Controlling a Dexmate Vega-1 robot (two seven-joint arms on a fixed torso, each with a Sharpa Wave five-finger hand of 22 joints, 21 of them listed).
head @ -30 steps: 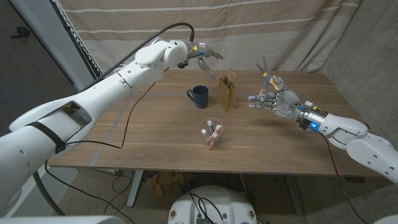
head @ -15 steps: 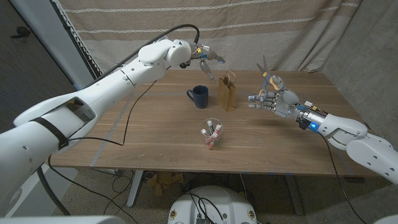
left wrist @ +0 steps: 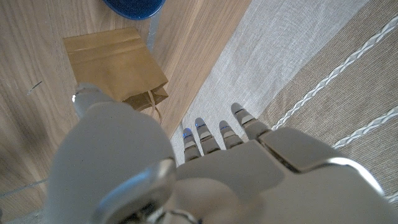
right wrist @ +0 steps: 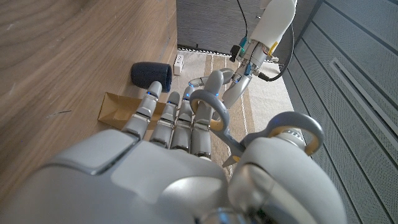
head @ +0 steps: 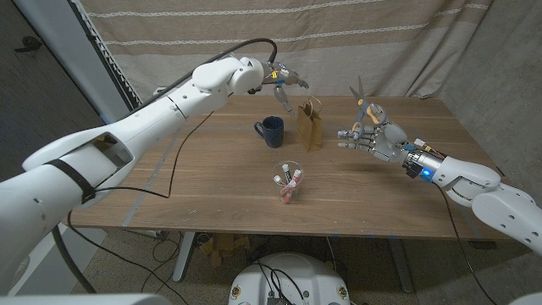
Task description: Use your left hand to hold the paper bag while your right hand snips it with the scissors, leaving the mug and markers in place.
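Head view shows a wooden table (head: 212, 182) with three containers near its middle. Standing upright toward the far edge is the brown paper bag (head: 309, 127), its twisted handles sticking up at the top; what it holds, if anything, cannot be told. Just to its left sits the dark blue mug (head: 271, 132), handle turned to the left, its inside too dark to read. Nearer the front edge, apart from both, is a clear plastic cup (head: 288, 184) with several markers (head: 290, 180) leaning in it, white barrels with pink and dark caps.

Raised in the air above and just left of the bag is the left hand (head: 284, 83), fingers spread and grasping nothing, not touching the bag. Its wrist view looks past the extended fingers (left wrist: 208, 138) onto the bag and the mug's rim.

To the right of the bag, off the table, the right hand (head: 373, 135) grips the scissors (head: 362, 100), blades pointing up; its wrist view shows grey loops with yellow lining around the fingers
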